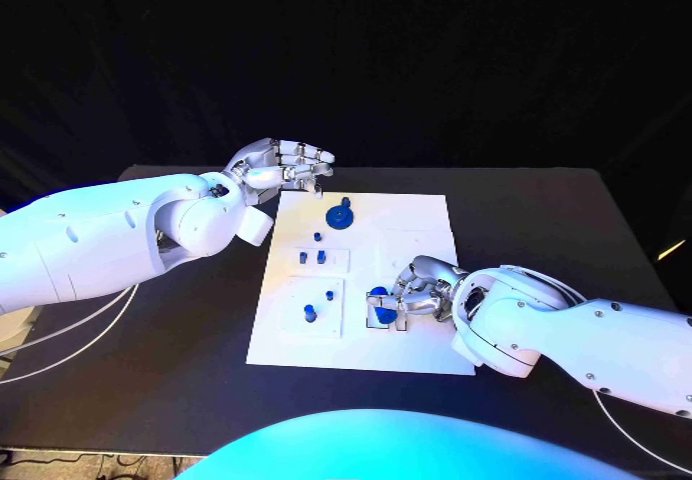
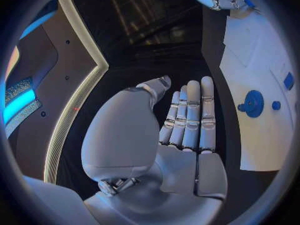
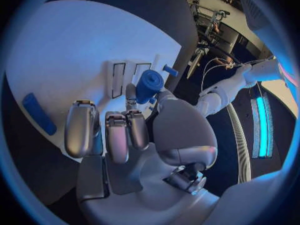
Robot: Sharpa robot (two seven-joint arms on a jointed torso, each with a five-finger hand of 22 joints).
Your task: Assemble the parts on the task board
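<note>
The white task board (image 1: 411, 220) lies in the middle of the black table. My right hand (image 1: 423, 288) is held well above the board's near right part and pinches a blue cylindrical part (image 3: 150, 85) between thumb and a finger, beside white slotted blocks (image 3: 119, 77); the same part (image 1: 382, 306) is seen from the head view. My left hand (image 1: 283, 163) hovers at the board's far left corner, its fingers (image 2: 189, 115) straight and side by side, holding nothing. A round blue part (image 1: 340, 215) stands on the far part of the board, also seen as the round blue part (image 2: 254, 103).
Two small blue pegs (image 1: 310, 258) stand in a block at the board's left middle, and more blue pieces (image 1: 319, 305) sit in a near left block. A flat blue bar (image 3: 39, 114) lies on the board. Black table (image 1: 548, 220) surrounds the board.
</note>
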